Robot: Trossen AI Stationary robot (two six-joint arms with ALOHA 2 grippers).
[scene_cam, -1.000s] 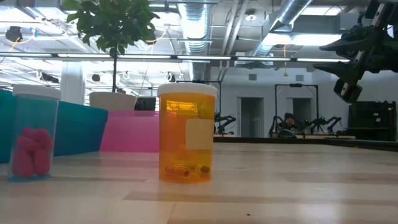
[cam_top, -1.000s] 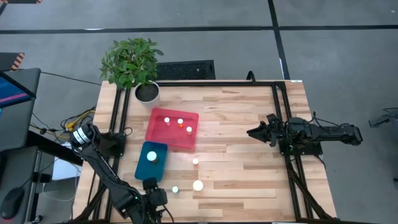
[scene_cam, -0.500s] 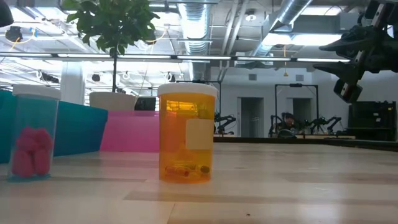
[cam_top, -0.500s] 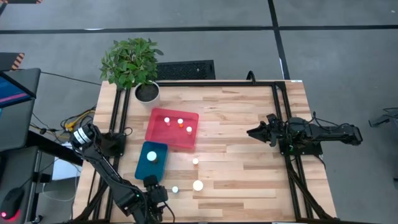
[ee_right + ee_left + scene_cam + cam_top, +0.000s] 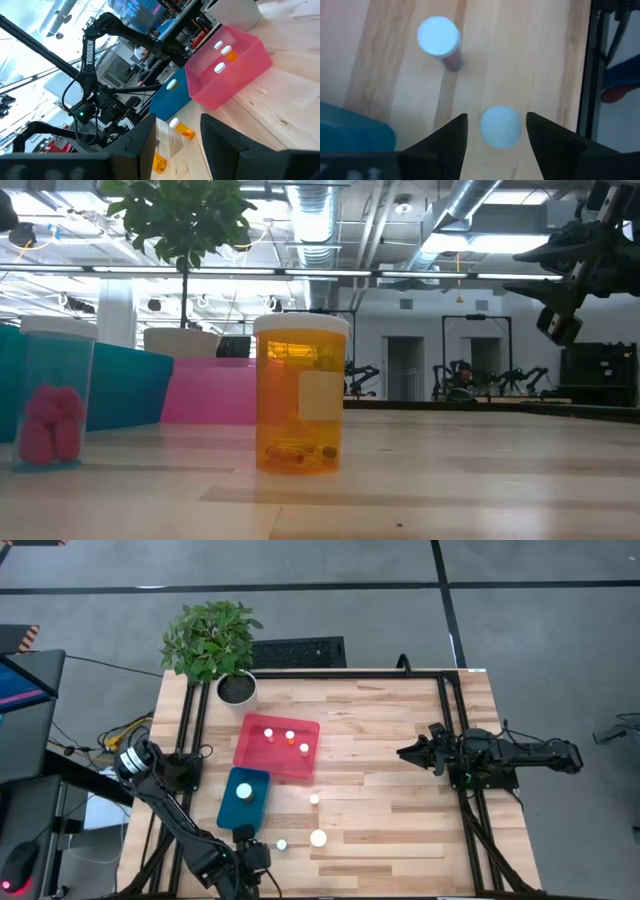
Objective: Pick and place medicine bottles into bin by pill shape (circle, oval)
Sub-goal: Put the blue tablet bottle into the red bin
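Note:
My left gripper (image 5: 496, 131) is open at the table's near left, pointing down, its fingers on either side of a white-capped medicine bottle (image 5: 501, 126) without touching it. My gripper (image 5: 243, 835) hides that bottle in the high view. A bottle with pink pills (image 5: 438, 36) stands next to it (image 5: 55, 392). An orange bottle (image 5: 300, 392) and a small one (image 5: 314, 799) stand on the wood. The pink bin (image 5: 277, 746) holds three bottles and the teal bin (image 5: 245, 798) holds one. My right gripper (image 5: 405, 752) is open and empty at the right.
A potted plant (image 5: 212, 645) stands at the table's far left corner. Black frame rails (image 5: 452, 740) run along both sides of the table. The teal bin's corner (image 5: 350, 137) lies close beside my left gripper. Bare wood lies between the bins and my right arm.
My left gripper has come down a little over the bottle at the near left and now shows at the low view's top left corner. The bottles and my right arm have kept still.

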